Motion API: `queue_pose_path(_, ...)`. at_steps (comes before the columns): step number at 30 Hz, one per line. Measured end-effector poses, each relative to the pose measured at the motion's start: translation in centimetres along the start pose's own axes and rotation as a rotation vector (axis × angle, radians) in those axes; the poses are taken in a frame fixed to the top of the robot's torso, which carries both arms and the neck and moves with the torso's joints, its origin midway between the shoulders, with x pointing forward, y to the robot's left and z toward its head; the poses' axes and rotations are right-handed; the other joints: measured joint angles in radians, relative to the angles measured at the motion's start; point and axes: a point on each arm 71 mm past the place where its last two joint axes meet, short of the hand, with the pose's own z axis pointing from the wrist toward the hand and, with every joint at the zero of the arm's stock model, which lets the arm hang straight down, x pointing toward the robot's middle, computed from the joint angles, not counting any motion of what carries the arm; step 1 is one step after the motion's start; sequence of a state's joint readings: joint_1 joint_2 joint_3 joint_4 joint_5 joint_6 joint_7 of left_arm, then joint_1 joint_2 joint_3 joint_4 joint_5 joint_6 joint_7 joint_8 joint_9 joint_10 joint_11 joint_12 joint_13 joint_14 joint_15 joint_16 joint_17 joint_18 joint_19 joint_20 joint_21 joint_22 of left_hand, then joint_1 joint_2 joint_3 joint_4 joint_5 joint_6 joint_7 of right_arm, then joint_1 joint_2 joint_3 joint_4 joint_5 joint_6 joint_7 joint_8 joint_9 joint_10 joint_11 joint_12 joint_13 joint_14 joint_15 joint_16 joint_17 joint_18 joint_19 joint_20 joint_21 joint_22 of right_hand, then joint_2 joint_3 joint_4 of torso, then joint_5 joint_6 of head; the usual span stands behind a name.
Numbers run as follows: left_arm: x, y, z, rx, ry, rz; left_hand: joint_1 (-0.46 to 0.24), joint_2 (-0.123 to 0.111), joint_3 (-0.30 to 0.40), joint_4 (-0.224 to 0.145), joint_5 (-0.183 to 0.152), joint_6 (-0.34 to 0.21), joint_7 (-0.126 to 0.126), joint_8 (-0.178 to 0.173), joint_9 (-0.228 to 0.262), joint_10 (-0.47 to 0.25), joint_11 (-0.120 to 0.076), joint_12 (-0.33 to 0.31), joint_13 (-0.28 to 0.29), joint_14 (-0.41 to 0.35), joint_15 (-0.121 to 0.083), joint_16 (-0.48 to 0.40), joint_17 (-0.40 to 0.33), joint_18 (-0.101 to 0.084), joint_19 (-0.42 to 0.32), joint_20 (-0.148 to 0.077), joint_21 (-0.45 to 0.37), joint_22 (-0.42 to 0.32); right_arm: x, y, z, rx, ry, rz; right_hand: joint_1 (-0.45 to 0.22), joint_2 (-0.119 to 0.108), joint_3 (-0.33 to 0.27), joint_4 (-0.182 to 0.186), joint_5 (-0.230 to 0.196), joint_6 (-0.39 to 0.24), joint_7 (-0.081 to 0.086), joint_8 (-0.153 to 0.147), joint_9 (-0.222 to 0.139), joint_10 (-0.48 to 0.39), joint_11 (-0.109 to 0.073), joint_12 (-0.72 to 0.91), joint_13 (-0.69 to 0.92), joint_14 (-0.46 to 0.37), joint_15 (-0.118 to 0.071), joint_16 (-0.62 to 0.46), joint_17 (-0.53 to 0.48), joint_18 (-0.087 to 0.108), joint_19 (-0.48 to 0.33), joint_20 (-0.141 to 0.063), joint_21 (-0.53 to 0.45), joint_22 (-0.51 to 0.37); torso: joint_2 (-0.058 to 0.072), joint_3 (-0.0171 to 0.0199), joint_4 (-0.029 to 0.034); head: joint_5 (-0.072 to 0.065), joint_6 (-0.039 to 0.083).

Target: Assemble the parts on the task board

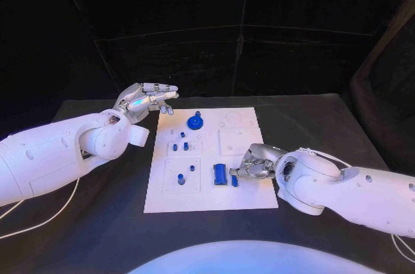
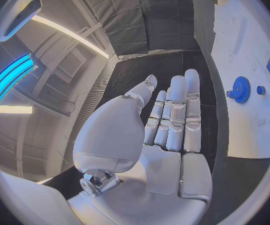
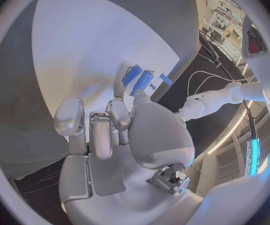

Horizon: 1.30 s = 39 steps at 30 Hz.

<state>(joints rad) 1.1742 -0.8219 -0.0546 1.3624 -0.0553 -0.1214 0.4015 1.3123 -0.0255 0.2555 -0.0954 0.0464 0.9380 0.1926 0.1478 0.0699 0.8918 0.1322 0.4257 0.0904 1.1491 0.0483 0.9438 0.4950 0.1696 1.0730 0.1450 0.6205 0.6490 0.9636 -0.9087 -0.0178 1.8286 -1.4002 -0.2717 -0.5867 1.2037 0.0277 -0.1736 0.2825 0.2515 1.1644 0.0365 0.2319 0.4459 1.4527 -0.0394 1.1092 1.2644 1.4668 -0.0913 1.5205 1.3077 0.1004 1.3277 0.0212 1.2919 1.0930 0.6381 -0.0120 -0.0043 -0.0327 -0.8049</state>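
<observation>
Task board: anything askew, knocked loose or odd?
Nothing stands out. The task board lies flat and square, blue gear seated at the far end, small blue parts in place near the right hand.

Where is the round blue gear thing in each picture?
Head view: the blue gear stands on the far part of the white task board, near the left hand.
Left wrist view: the gear is on the board, beyond the open fingers.
Right wrist view: I cannot pick it out.
Shared landmark: the white task board.
</observation>
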Motion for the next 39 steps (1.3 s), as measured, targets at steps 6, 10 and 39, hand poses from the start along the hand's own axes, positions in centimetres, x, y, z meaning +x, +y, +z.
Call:
queue_pose_path(6, -0.03, 0.01, 0.01, -0.001, 0.000, 0.000, 0.000, 0.000, 0.000, 0.000, 0.000, 0.000, 0.000, 0.000, 0.000, 0.000, 0.000, 0.000, 0.000, 0.000, 0.000, 0.000, 0.000, 0.000, 0.000, 0.000, 0.000, 0.000, -0.18, -0.50, -0.74, -0.026, 0.016, -0.004, 0.043, -0.026, -0.018, -0.037, -0.045, 0.000, 0.000, -0.006, 0.003, -0.006, 0.006, -0.023, -0.009, 0.000, 0.000, 0.000, 0.000, 0.000, -0.002, 0.002, 0.000, -0.013, 0.000, 0.0000, -0.0012, -0.002, 0.001)
queue_pose_path(10, 0.01, 0.03, 0.04, -0.001, 0.001, 0.000, 0.000, 0.000, 0.000, 0.000, 0.000, 0.000, 0.000, 0.000, 0.000, 0.000, 0.000, 0.000, 0.000, 0.000, 0.000, 0.000, 0.000, 0.000, 0.000, 0.000, 0.000, 0.000, -0.17, -0.77, -0.99, -0.037, 0.036, -0.007, 0.061, -0.026, -0.020, -0.045, -0.048, -0.006, 0.006, -0.006, 0.004, -0.008, 0.008, -0.030, -0.013, 0.000, 0.000, 0.000, 0.000, 0.000, -0.004, 0.004, -0.005, -0.017, 0.000, 0.0000, -0.0014, -0.003, 0.002)
queue_pose_path(39, -0.10, 0.07, 0.04, -0.005, 0.000, 0.000, 0.000, 0.000, 0.000, 0.000, 0.000, 0.000, 0.000, 0.000, 0.000, 0.000, 0.000, 0.000, 0.000, 0.000, 0.000, 0.000, 0.000, 0.000, 0.000, 0.000, 0.000, 0.000, 0.50, -0.53, -0.66, -0.066, 0.121, -0.032, 0.074, -0.013, -0.020, -0.051, -0.048, -0.006, 0.005, -0.006, 0.007, -0.008, 0.007, -0.034, -0.014, 0.000, 0.000, -0.005, 0.000, 0.000, -0.004, 0.004, -0.005, -0.019, 0.001, -0.0005, 0.0000, 0.002, -0.002)
